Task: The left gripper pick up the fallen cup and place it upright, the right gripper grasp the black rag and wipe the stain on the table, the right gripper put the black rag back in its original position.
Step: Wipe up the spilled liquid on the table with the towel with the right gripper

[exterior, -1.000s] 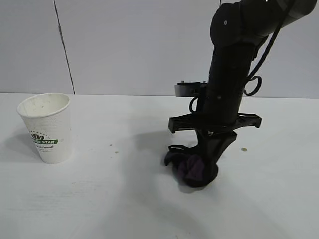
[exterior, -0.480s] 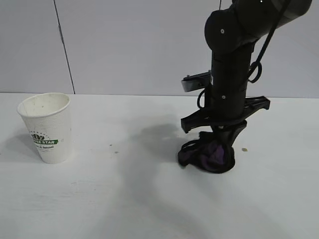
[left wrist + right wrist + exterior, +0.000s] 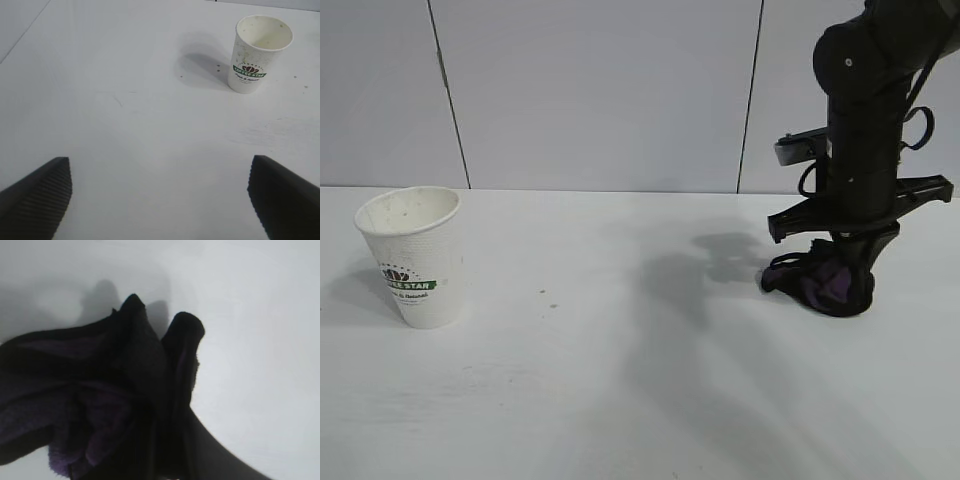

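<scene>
Carrying the bunched black-and-purple rag (image 3: 823, 284) clamped in our right gripper (image 3: 840, 290) near the white table's (image 3: 620, 400) right edge, left gripper (image 3: 160, 195) gaping empty, we next must release it.

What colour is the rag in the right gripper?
The black rag is black with purple patches, held by the right gripper; clearest in the exterior view.

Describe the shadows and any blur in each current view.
Exterior view: soft shadows beside the cup and the right gripper on the table. Left wrist view: soft cup shadow, sharp picture. Right wrist view: the black rag fills the left and lower middle of the frame, blurred from closeness.
</scene>
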